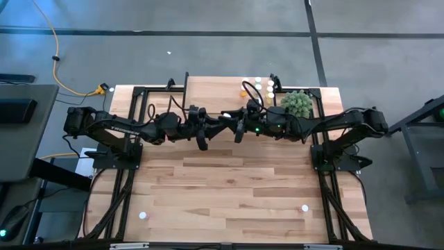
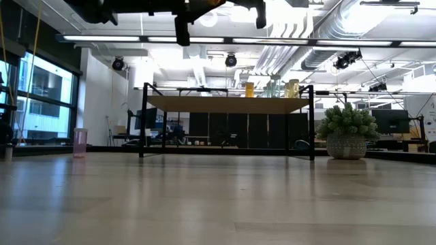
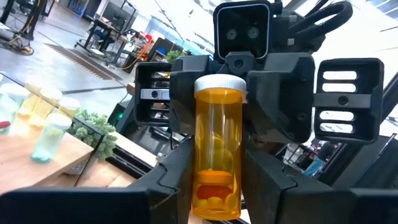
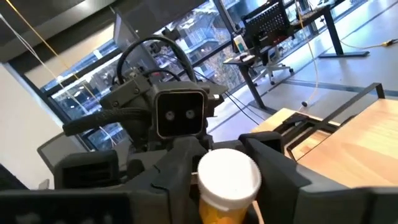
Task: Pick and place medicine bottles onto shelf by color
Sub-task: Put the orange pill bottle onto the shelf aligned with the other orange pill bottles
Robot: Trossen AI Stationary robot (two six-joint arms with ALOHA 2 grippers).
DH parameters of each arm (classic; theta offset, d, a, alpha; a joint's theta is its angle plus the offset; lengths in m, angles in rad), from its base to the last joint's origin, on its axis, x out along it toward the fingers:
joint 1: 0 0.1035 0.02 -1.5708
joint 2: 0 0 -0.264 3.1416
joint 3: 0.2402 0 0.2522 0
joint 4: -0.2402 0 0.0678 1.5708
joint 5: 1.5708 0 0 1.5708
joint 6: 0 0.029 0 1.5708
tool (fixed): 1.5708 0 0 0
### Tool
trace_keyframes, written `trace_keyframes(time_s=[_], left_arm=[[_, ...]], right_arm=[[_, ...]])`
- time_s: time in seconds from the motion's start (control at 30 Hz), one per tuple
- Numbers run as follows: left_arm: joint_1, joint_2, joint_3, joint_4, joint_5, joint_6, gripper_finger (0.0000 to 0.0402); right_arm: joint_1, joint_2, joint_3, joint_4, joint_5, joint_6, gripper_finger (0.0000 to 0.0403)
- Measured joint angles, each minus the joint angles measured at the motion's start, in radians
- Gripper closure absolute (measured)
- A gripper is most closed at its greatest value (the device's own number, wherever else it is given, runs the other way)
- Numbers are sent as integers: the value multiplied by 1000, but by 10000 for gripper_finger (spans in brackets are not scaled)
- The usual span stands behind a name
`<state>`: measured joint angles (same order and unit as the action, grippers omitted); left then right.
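An orange medicine bottle (image 3: 216, 149) with a white cap hangs upright high above the table's middle, between my two grippers, which face each other. My left gripper (image 3: 217, 180) is shut on its lower body, and my right gripper (image 4: 227, 180) is closed on its cap end. In the high view the two meet (image 1: 227, 125) just in front of the shelf (image 1: 215, 90). Yellowish, pale green and orange bottles (image 2: 272, 88) stand on the right part of the shelf's top. My left gripper pinches the bottle's lower body (image 3: 214, 190) between its two fingers, coming about level from the table's left. The bottle stands upright, cap up, clear of the table. My right gripper has the white cap (image 4: 229, 174) between its two fingers, coming level from the table's right; both fingers lie against the cap's sides.
A round green plant (image 1: 297, 104) in a pot stands to the right of the shelf. A pink bottle (image 2: 80, 141) stands on the table at the left. Two small bottles (image 1: 143, 215) (image 1: 304, 207) stand near the table's near edge. Black frame rails run along both table sides.
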<state>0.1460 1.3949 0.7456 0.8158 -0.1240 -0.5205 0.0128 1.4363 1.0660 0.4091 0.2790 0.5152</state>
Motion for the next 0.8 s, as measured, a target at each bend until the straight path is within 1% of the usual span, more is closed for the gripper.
trace_keyframes(time_s=[0.27, 0.5, 0.6, 0.7, 0.8], left_arm=[[0, 0, 0, -2, -4, 0, 300], [4, 0, 0, -2, -16, 0, 300], [4, 0, 0, -2, -16, 27, 298], [9, 0, 0, -3, -13, 28, 283], [30, 0, 0, -11, 36, 29, 252]], right_arm=[[0, -4, 0, -8, 0, 0, 291], [-1, -4, 0, -8, 1, 0, 294], [-1, -4, 0, -9, 1, -1, 294], [-1, -4, 0, -9, 0, -6, 294], [0, -4, 0, -9, -1, -25, 294]])
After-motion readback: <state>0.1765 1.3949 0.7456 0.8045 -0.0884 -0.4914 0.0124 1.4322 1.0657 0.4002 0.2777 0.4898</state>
